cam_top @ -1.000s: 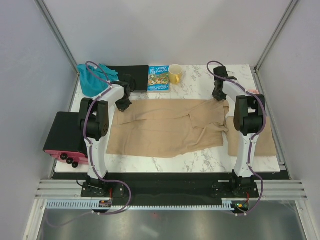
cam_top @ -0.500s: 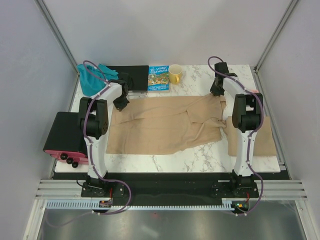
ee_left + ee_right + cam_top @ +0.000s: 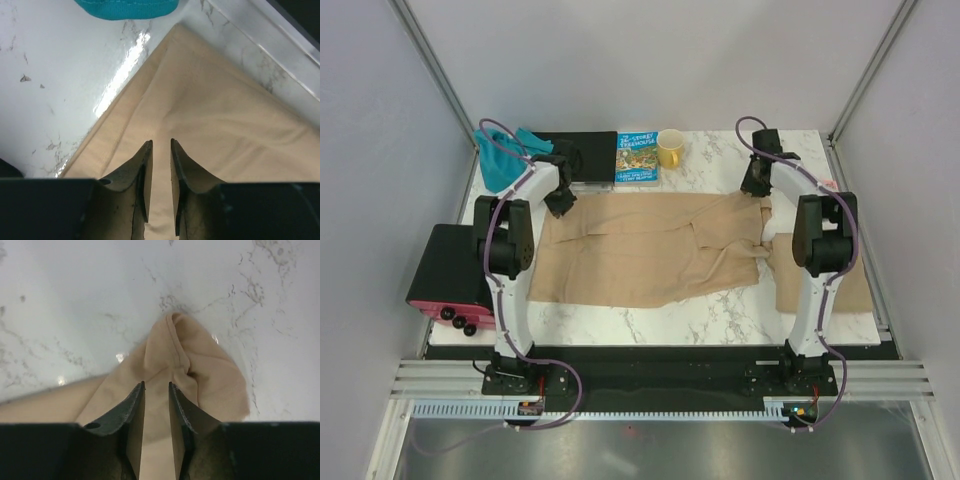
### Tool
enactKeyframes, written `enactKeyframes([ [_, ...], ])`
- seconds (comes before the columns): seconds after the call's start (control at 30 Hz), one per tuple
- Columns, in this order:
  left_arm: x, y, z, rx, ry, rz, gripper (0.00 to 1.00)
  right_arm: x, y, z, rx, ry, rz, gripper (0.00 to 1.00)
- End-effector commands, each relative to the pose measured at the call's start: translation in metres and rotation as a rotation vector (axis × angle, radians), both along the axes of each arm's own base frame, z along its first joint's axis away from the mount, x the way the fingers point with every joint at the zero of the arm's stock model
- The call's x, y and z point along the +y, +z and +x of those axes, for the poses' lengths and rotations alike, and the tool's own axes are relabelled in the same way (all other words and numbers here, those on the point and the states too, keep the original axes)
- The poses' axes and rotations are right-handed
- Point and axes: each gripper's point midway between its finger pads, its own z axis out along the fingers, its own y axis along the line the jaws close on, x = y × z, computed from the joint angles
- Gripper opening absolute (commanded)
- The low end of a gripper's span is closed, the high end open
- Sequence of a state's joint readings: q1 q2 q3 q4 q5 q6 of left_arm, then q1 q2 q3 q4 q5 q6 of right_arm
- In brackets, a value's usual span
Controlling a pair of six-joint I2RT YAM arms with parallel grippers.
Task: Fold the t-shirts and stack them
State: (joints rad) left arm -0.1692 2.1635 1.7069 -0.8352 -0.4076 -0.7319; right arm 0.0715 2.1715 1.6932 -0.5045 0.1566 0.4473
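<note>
A tan t-shirt (image 3: 650, 250) lies spread across the marble table, its far edge pulled straight. My left gripper (image 3: 561, 203) hovers over the shirt's far left corner (image 3: 200, 100), jaws a narrow gap apart (image 3: 161, 142), cloth lying flat beneath them. My right gripper (image 3: 757, 185) sits at the bunched far right corner (image 3: 200, 365), jaws likewise slightly parted (image 3: 156, 384) and nothing pinched. A second tan t-shirt (image 3: 820, 275) lies at the right edge, partly under the right arm. A teal-blue garment (image 3: 505, 160) is heaped at the far left corner; its hem (image 3: 127, 7) shows in the left wrist view.
At the back stand a black board (image 3: 590, 150), a colourful picture book (image 3: 637, 157) and a yellow mug (image 3: 670, 148). A black box with a pink base (image 3: 445, 270) sits on the table's left side. Grey walls enclose the table.
Both grippers carried the shirt's far edge away from the arm bases, stretching it flat, then their jaws parted and let go of the cloth.
</note>
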Motion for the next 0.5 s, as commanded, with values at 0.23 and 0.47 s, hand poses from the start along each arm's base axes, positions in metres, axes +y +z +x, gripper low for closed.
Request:
enactKeyframes([
  [0.23,-0.014,0.143,-0.003,-0.316,-0.103,-0.061,0.43,0.005,0.184,-0.012,-0.408,0.043,-0.022,0.38],
  [0.47,-0.025,0.166,-0.04,-0.35,-0.183,-0.083,0.43,0.041,0.167,-0.078,-0.292,0.156,-0.099,0.39],
])
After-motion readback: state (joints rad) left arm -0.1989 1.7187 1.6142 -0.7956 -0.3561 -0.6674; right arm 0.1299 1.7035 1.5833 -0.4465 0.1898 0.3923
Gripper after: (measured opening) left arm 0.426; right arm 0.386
